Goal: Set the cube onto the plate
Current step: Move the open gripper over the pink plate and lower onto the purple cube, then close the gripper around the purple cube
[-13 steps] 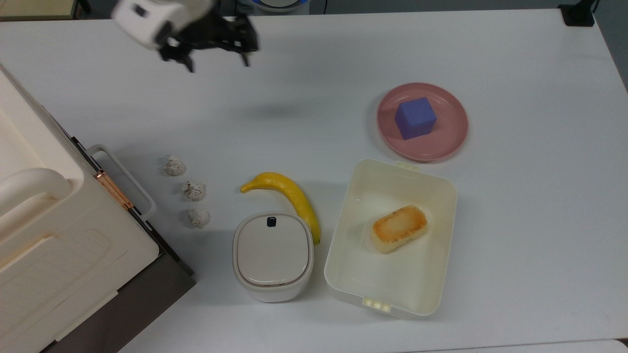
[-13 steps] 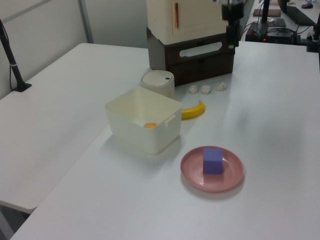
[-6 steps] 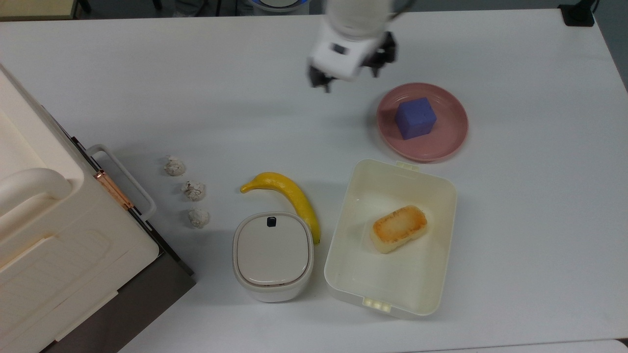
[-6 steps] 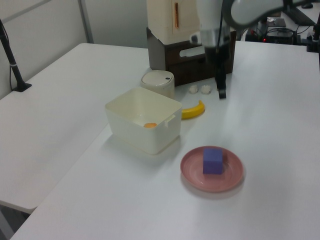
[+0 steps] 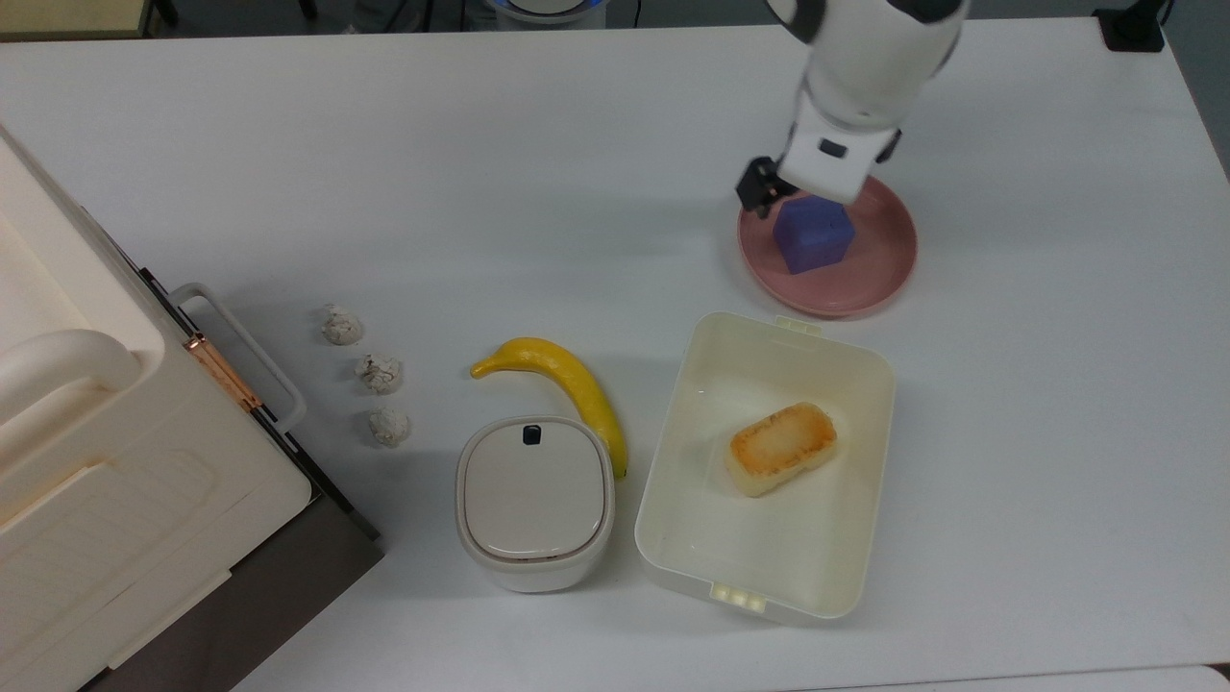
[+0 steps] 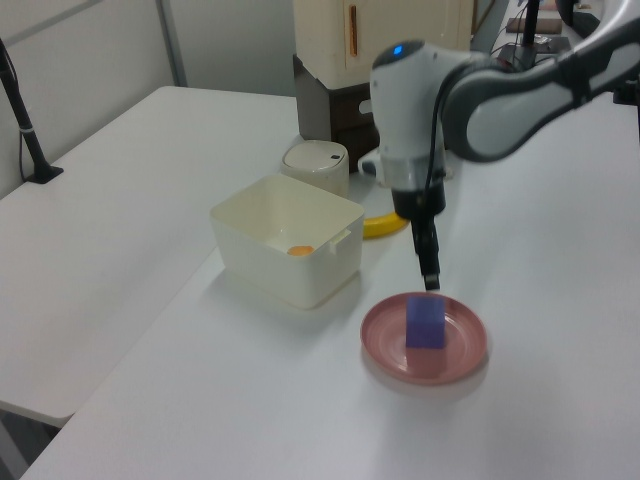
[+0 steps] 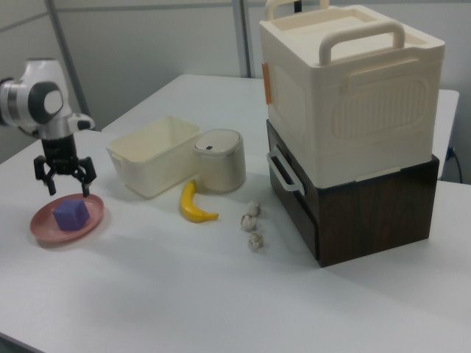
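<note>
The white table (image 5: 577, 173) carries everything. In the top view the cream box (image 5: 673, 538) lies at six o'clock from the pink plate (image 5: 884, 264), on which the cube (image 5: 815, 235) already rests, near centre. The gripper (image 7: 65, 179) hovers just above the cube, fingers spread, holding nothing. Judged so, placement looks done; if a grasp is meant, the next move is a straight descent around the cube.

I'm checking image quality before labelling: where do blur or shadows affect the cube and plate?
Top view: cube sharp, its upper edge covered by the arm. Left view: cube and plate look soft. Right view: gripper above both, which are crisp with faint shadows.
</note>
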Tool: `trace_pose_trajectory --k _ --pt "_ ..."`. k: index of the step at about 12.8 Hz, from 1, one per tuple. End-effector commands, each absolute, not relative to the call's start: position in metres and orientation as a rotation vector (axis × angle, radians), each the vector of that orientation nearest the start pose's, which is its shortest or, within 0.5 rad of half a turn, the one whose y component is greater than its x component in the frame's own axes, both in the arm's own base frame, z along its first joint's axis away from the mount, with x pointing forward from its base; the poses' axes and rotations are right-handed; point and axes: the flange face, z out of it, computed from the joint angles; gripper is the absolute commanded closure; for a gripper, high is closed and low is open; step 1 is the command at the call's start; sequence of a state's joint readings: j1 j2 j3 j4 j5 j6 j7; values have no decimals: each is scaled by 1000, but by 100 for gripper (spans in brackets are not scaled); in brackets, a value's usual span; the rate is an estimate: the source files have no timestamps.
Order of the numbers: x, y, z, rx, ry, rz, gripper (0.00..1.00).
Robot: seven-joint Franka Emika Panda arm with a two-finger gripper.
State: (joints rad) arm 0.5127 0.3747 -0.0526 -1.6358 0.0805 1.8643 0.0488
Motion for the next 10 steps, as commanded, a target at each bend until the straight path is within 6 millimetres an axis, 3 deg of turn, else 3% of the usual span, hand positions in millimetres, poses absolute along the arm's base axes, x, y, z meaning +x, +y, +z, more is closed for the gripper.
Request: trace_pose_trajectory --k 1,3,5,6,7,8,9,10 --pt "571 333 359 -3085 -576 185 0" --pt "561 355 349 -3109 -586 186 0" --pt "561 357 335 -3134 -540 203 2" --pt "560 356 333 -3157 -573 198 24" --pt "559 355 336 -3170 -590 199 36" --pt "560 350 343 -3175 -568 209 71" --pt "561 345 353 -3177 -555 212 87" --pt "562 338 368 -3176 -532 202 95"
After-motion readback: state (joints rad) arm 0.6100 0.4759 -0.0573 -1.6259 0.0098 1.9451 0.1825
